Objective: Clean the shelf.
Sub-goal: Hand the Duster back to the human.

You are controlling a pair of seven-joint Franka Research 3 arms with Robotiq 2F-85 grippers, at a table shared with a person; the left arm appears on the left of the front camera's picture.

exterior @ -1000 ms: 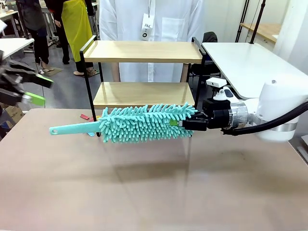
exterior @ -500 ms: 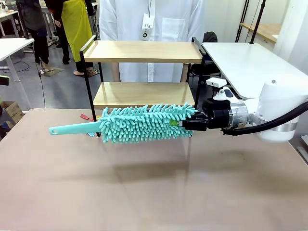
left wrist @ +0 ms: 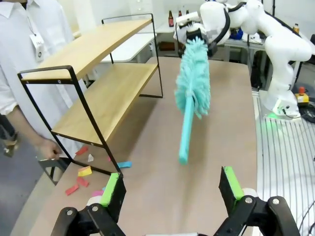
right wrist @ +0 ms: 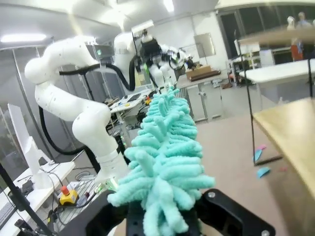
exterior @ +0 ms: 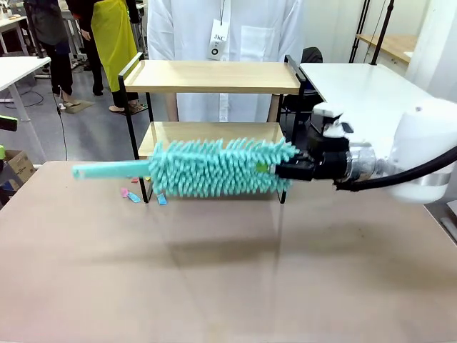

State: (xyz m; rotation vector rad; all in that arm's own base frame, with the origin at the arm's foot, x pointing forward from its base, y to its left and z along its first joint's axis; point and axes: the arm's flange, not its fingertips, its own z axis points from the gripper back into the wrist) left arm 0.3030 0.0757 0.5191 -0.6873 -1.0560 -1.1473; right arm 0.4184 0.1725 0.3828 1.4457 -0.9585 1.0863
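1. Teal and shaggy, a microfibre duster with a long plastic handle hangs level above the brown tabletop, its handle pointing left.
2. Clenched on the duster's right end, the right gripper comes in from the right side — its own wrist view shows the fluffy strands rising from between its black fingers.
3. Behind the duster stands the small two-tier shelf of light wooden boards on a thin black metal frame, at the far edge of the table; the duster's head lies in front of the lower board.
4. Small coloured scraps of paper lie on the table near the shelf's left legs.
5. Seen in its own wrist view, the left gripper hovers with its green-padded fingers spread wide — nothing between them.
6. Beyond the shelf stands a person in a white shirt.
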